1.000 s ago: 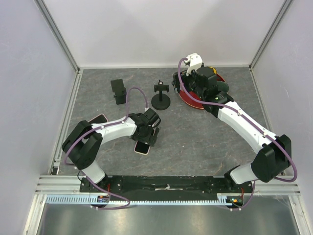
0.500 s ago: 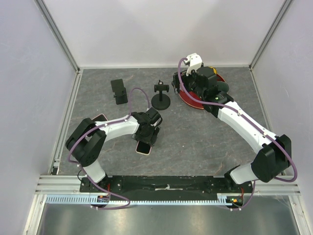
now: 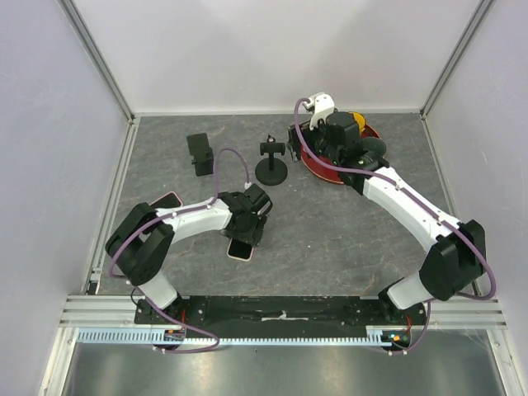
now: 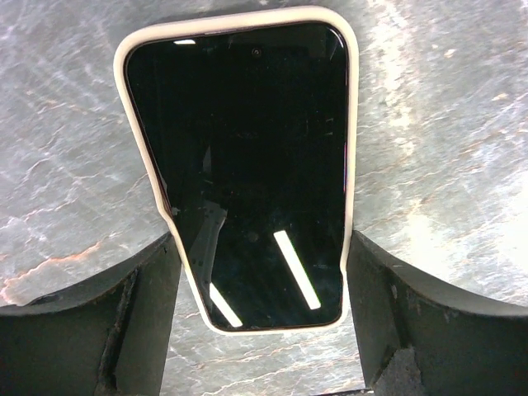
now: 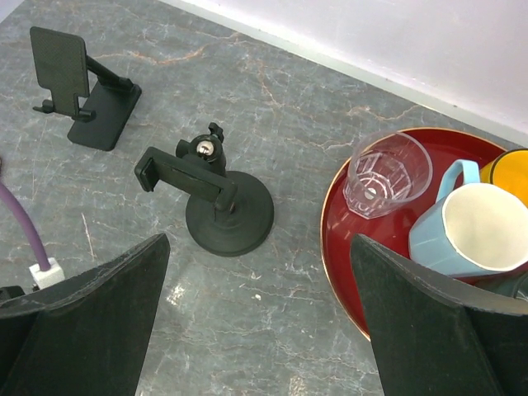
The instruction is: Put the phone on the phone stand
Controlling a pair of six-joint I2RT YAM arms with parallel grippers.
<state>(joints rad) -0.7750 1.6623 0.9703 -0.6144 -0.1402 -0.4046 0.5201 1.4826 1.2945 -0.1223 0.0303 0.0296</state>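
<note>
The phone (image 4: 239,148), in a pale case, lies screen up on the grey tabletop (image 4: 437,124). The left claw (image 4: 262,239) straddles its lower half. One finger sits close against each long edge, and I cannot tell whether they press it.

The right claw (image 5: 257,243) is spread wide and holds nothing. Just ahead of it, slightly left, stands a round-base phone stand (image 5: 227,210) with a clamp on top. A folding phone stand (image 5: 82,87) stands farther ahead to the left. At the right claw's right finger lies a red tray (image 5: 330,214). It carries a clear glass (image 5: 386,173), a blue mug (image 5: 478,227), a dark cup and a yellow cup (image 5: 513,173) cut off by the frame edge.

From above, both stands are beyond the left claw, farther from the arm bases. The round-base one is between that claw and the tray. A second phone (image 3: 167,199), in a pink case, lies behind the left claw, partly under that arm.

That makes two phones, two stands, one tray, one glass, one mug and two cups.
</note>
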